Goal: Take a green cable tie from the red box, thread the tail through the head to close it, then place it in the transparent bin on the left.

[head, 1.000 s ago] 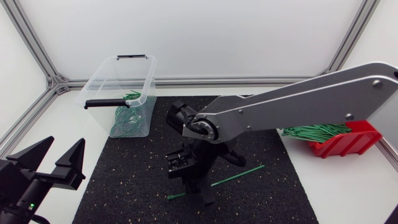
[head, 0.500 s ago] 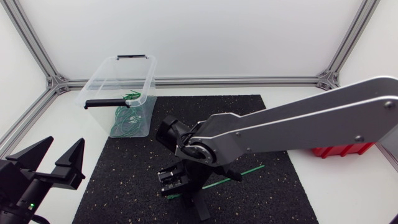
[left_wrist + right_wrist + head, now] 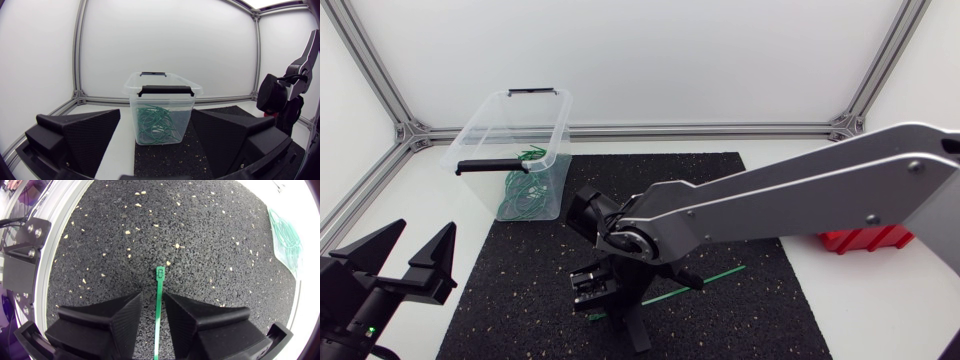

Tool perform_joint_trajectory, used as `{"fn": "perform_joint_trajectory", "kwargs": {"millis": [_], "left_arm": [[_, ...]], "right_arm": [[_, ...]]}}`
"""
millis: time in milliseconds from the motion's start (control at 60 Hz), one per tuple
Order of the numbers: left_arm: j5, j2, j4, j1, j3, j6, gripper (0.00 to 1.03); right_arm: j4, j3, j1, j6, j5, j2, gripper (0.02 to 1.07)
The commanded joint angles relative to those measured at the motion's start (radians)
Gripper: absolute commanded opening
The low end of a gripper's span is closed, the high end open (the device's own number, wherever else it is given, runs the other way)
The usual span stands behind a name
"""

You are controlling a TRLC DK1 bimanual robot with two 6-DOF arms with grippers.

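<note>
**A:** Where to look for the thin green plastic cable tie (image 3: pixel 160 282)?

**B:** Flat on the speckled black rubber mat (image 3: pixel 510 290), near its middle, well apart from the red plastic box (image 3: pixel 865 239) at the right side of the white table (image 3: pixel 880 310). Runs lengthwise between the two wedge fingers of the matte black right gripper (image 3: pixel 153 296), with its square head just ahead of the fingertips.

**A:** And how set, those fingers?

**B:** Narrow, yet parted. Leaves a sliver of mat showing on either side of the tie, so not clamped on it. From above, sits low over the end of the tie nearer the bin, with the other end slanting off toward the red box.

**A:** Anything to say of the silver-grey right arm (image 3: pixel 790 195)?

**B:** Comes in from the right edge, reaches past the middle of the mat, and hides most of the red box.

**A:** What of the matte black left gripper (image 3: pixel 420 238)?

**B:** Off the mat, over the table's near left corner. Spread wide and holding nothing. Faces the clear plastic bin with black handles (image 3: pixel 162 107) straight ahead.

**A:** Where exactly, that bin?

**B:** Upright and lidless, by the mat's far left corner.

**A:** Anything inside?

**B:** Yes: a tangle of looped green ties (image 3: pixel 156 125) on its floor, seen through the wall.
</note>
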Motion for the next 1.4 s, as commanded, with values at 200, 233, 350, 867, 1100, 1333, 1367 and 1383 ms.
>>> {"fn": "perform_joint_trajectory", "kwargs": {"millis": [200,233,350,867,1100,1333,1367,1383], "left_arm": [[-0.004,0.004,-0.027,-0.010,-0.039,0.020,0.99],[-0.004,0.004,-0.027,-0.012,-0.039,0.020,0.99],[-0.004,0.004,-0.027,-0.013,-0.039,0.020,0.99],[0.036,0.008,-0.051,-0.013,-0.001,0.023,0.96],[0.098,0.146,-0.100,-0.009,0.117,0.014,0.94],[0.200,0.323,-0.172,-0.001,0.294,-0.003,0.91],[0.234,0.341,-0.180,0.000,0.312,-0.003,0.88],[0.248,0.350,-0.180,0.000,0.320,-0.002,0.87]], "right_arm": [[0.047,0.024,0.011,0.024,0.005,0.053,0.09],[0.047,0.021,0.011,0.024,0.008,0.053,0.07],[0.052,0.004,0.011,0.027,0.014,0.041,0.07],[-0.195,0.131,-0.099,0.047,-0.136,-0.105,0.07],[-0.309,0.196,-0.156,0.061,-0.207,-0.131,0.07],[-0.445,0.292,-0.213,0.067,-0.317,-0.127,0.07],[-0.467,0.306,-0.220,0.067,-0.334,-0.125,0.07],[-0.476,0.314,-0.223,0.067,-0.342,-0.125,0.07]]}}
